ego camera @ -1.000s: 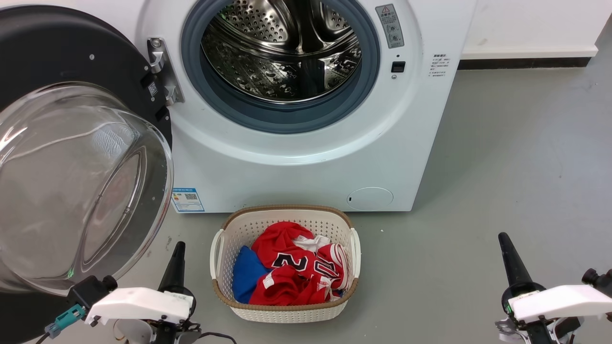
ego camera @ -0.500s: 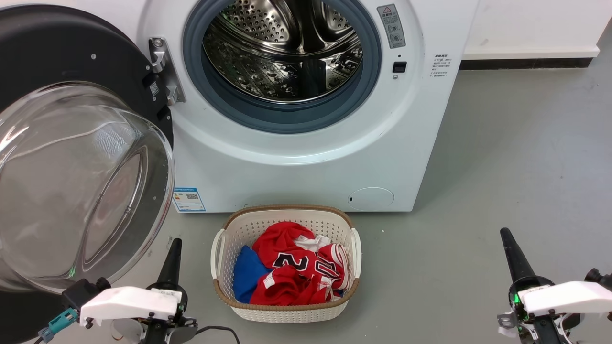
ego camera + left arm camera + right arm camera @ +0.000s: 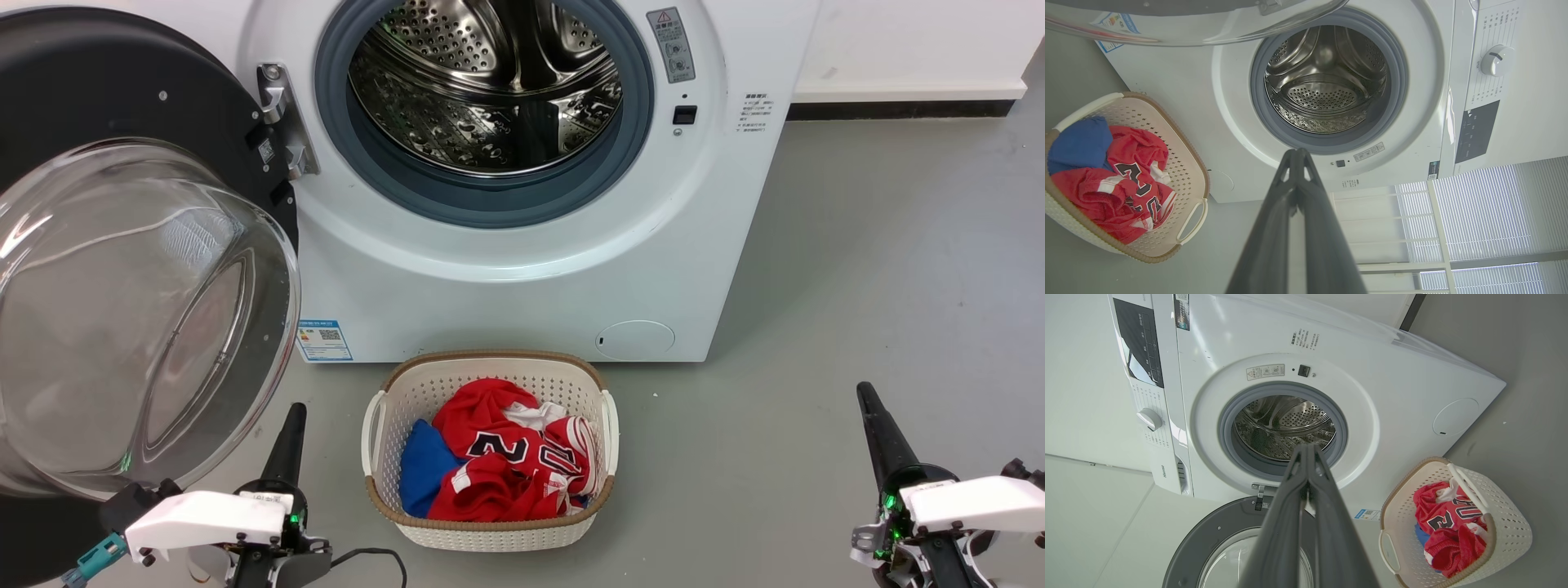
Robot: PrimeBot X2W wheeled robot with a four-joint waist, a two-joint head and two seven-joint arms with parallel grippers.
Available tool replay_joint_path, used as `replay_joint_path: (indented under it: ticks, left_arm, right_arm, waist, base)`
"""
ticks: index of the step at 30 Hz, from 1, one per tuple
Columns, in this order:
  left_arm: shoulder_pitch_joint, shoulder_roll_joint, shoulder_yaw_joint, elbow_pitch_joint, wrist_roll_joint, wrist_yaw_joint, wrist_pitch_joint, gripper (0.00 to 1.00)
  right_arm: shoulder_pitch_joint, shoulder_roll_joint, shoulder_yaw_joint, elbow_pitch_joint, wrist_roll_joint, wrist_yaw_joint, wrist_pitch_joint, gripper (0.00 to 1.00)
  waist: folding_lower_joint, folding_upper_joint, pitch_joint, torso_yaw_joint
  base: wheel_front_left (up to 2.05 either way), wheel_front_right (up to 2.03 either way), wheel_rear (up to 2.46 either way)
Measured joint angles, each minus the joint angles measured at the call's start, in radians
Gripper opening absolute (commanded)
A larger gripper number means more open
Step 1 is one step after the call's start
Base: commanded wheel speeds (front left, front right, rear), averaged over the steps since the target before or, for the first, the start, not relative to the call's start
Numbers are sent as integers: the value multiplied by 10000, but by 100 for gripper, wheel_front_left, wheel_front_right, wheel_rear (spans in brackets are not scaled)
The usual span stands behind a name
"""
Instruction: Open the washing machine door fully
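Left gripper [image 3: 295,411] lower left: fingers pressed together, holding nothing, tip near the door's lower edge but not touching. Right gripper [image 3: 864,392] lower right: also pressed together, empty, over bare floor [image 3: 857,269]. Basket [image 3: 490,535] of red and blue clothes [image 3: 506,465] bottom centre, between them. Door [image 3: 98,90] swung wide open at frame left, hinged on the washer [image 3: 506,302]. Drum [image 3: 490,73] exposed, top centre.

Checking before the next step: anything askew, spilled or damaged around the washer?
Nothing stands out. The door hangs wide open on its hinge, glass intact; the basket sits upright with clothes inside; the left gripper and right gripper are shut, touching nothing.
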Motion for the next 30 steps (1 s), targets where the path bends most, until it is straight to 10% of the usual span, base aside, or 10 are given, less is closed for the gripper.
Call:
replay_joint_path:
  ticks: [30]
  left_arm:
    - [-105,-209,522,-117,-2052,-270,598,0]
  right_arm:
    - [-257,25,-198,150,2309,0,391,0]
  waist:
    - [0,0,-3,65]
  base:
    - [0,0,0]
